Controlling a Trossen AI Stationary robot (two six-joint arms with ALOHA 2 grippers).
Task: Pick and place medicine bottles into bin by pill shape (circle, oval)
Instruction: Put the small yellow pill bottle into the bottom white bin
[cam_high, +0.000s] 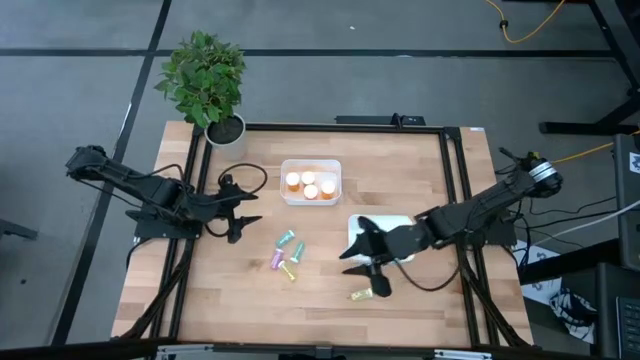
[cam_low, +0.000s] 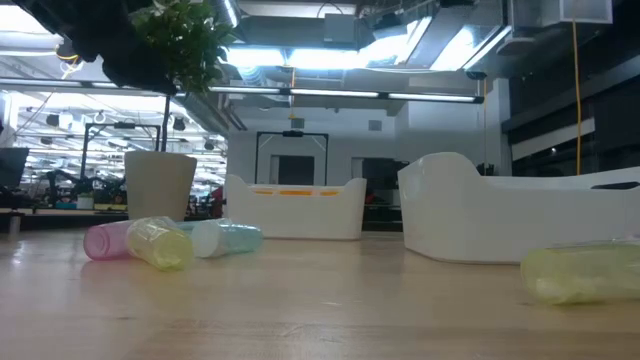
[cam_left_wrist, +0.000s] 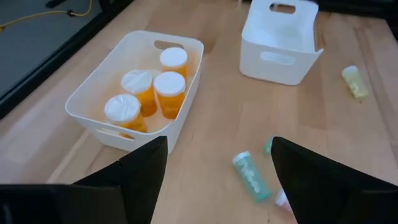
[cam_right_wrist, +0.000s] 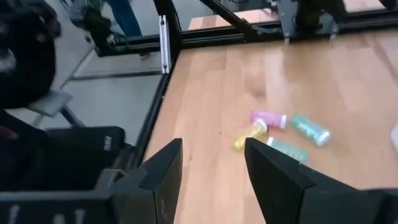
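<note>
Setting: large open lab or workshop hall. Evidence: ceiling strip lights (cam_low: 300, 55) and exposed ducting at top of low view, black-framed wooden bench (cam_high: 330, 300), yellow cable (cam_high: 530, 30) crossing grey floor, upper right.

The table (cam_high: 400, 300) is pale wood with a smooth, faintly shiny finish. Both bins, (cam_left_wrist: 93, 93) and (cam_left_wrist: 283, 59), look like smooth matt white plastic. The bottles (cam_left_wrist: 252, 177) beyond the matt black fingers (cam_left_wrist: 146, 171) are translucent plastic, the orange ones (cam_left_wrist: 169, 102) white-capped.
</note>
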